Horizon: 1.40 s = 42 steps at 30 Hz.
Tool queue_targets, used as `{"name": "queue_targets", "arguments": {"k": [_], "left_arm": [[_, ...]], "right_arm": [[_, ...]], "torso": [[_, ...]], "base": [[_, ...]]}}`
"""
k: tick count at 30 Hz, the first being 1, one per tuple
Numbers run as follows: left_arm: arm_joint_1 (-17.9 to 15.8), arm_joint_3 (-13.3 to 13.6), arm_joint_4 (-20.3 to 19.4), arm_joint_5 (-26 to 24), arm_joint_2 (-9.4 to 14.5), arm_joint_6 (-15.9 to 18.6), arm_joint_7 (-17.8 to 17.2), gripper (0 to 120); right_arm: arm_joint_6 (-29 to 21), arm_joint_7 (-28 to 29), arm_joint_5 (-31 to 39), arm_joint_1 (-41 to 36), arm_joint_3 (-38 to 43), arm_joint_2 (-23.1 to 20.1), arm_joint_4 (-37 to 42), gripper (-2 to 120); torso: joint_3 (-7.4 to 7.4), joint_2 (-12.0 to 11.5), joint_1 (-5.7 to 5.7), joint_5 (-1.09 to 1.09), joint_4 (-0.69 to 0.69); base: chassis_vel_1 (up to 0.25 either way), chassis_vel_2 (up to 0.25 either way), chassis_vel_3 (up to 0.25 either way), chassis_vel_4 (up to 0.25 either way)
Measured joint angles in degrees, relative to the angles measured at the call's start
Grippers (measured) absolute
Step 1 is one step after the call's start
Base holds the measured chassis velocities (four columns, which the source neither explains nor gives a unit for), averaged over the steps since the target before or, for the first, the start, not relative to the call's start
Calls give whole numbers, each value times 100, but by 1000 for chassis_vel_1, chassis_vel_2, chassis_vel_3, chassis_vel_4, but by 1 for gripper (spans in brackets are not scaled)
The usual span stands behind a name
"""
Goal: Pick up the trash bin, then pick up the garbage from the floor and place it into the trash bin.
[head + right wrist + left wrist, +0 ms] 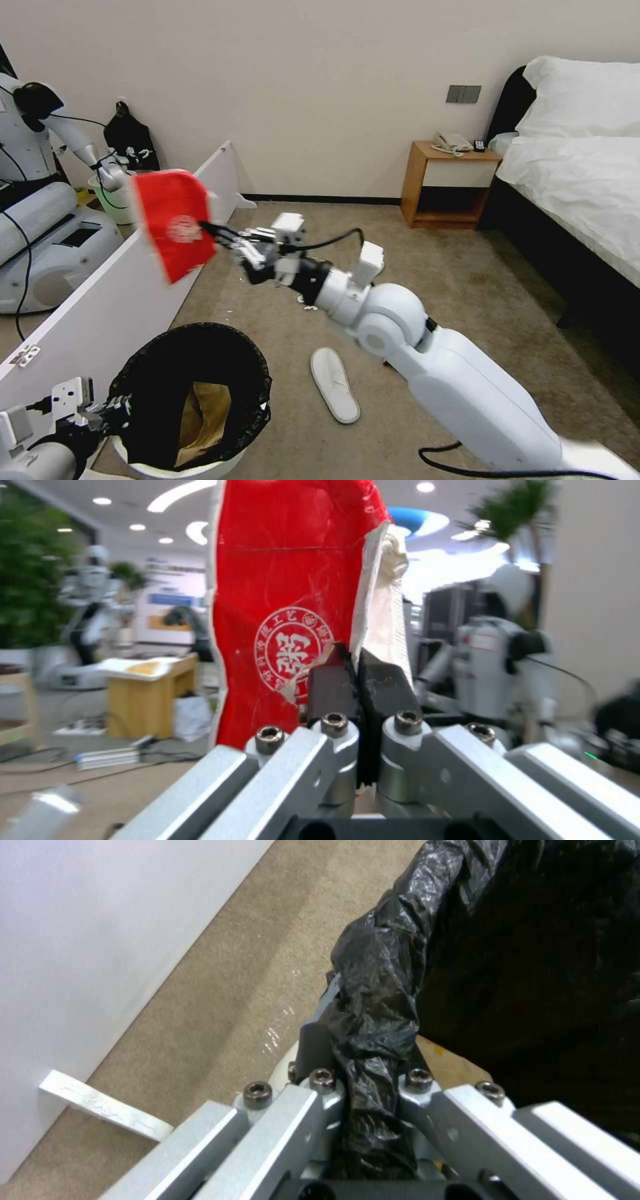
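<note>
The right pincer point(217, 233) is clamped on the edge of the red snack packet point(172, 223), holding it in the air above the carpet, at about twelve o'clock from the trash bin point(190, 393) and well above it. In the right wrist view its dark pads point(387, 685) are pressed together on the red snack packet point(280, 610). The left pincer point(110, 408) grips the bin's rim at its nine o'clock side; in the left wrist view it is closed on the folded black liner bag point(370, 1030). A crumpled brown paper bag point(203, 420) lies inside the bin. One white slipper point(333, 383) lies on the carpet at about three o'clock from the bin, near it.
</note>
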Motion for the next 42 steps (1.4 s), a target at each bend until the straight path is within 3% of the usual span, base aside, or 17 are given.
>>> {"name": "queue_targets", "arguments": {"k": [7, 24, 29, 42], "left_arm": [[-20, -4, 0, -1, -18, 0, 20, 3], [-52, -84, -38, -48, -7, 0, -3, 3], [-88, -79, -50, -77, -6, 0, -32, 3], [-133, -71, -54, -135, 6, 0, -46, 3]], "right_arm": [[1, -201, 103, 369, -362, 84, -42, 0], [-126, -467, -98, 181, -664, -1172, 168, 0], [-129, -506, -183, -19, -645, -1363, 233, 0], [-106, -412, -377, -202, -1155, -1341, 183, 1]], "torso": [[0, 0, 0, 1, 1], [0, -1, 0, 2, -2], [0, -1, 0, 2, 0], [0, -1, 0, 0, 0]], "base": [[0, 0, 0, 0], [0, 0, 0, 0], [0, 0, 0, 0], [0, 0, 0, 0]]}}
